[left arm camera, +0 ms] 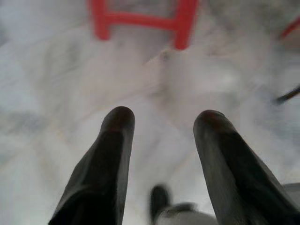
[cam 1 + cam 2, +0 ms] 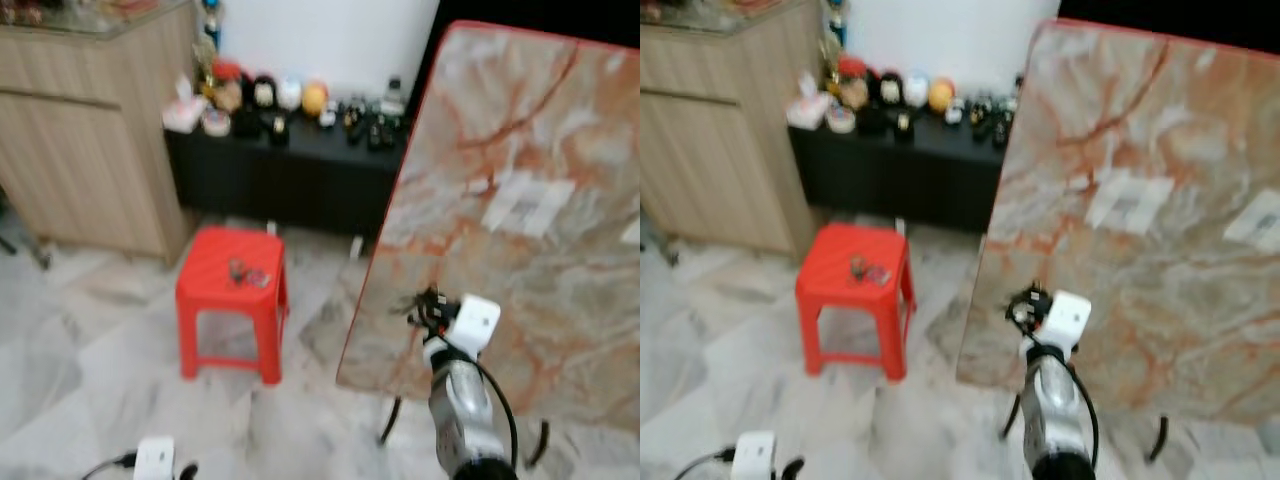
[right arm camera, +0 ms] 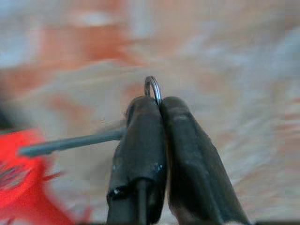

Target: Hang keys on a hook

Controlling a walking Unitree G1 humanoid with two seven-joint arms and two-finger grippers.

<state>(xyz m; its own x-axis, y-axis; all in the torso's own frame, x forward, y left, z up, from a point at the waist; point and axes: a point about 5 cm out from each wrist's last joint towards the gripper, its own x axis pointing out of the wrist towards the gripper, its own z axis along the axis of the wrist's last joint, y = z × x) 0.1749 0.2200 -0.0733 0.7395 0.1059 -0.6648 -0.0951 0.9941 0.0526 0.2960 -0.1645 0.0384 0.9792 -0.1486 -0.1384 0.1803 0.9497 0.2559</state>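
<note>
Marble slab, red-edged and orange-veined, stands tilted on black legs at the robot's right, with pale labels stuck on its face; wooden cabinet at far left; low black surface against the white wall carries a row of small figures and trinkets, too blurred to identify; red stool stands on the pale marble floor between cabinet and slab, with small items on its seat, possibly keys, not resolvable; right arm is raised before the slab's lower left edge; right gripper has fingers clenched on a key ring, the ring protruding just above the fingertips, close to the slab face; a thin grey rod projects sideways beside the fingers, whether it is the hook cannot be told; left gripper hangs low over the floor near the stool's legs, fingers released and apart, holding nothing
</note>
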